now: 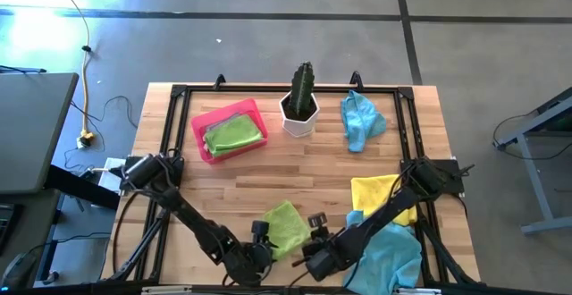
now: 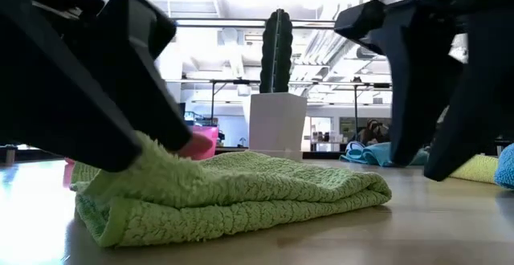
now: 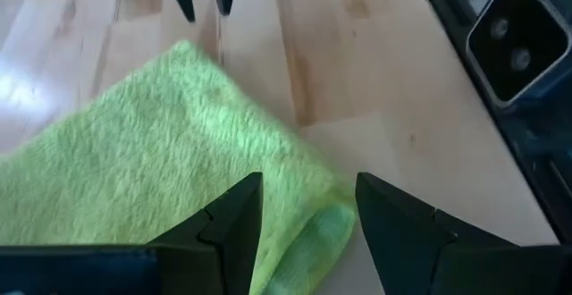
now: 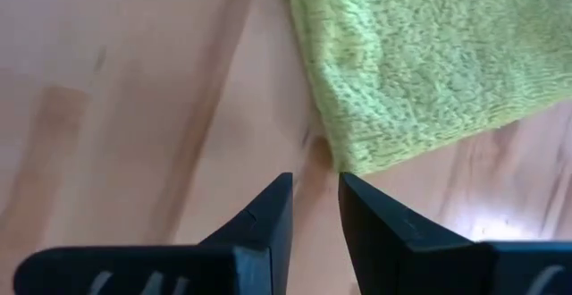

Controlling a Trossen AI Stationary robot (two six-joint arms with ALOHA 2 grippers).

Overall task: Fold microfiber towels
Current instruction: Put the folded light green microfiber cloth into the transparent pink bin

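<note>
Wooden table (image 1: 268,170): our spread left gripper (image 3: 308,219) straddles the green towel (image 3: 161,161); right gripper (image 4: 315,197), narrowly parted, empty. Dragging may unfold it.

left arm: reaches from the table's left edge toward the near middle
left gripper (image 3: 304,219): low at the near edge, fingers apart
right arm: stretches in from the right edge
right gripper (image 4: 315,207): near middle, fingers narrowly parted, holding nothing
</note>
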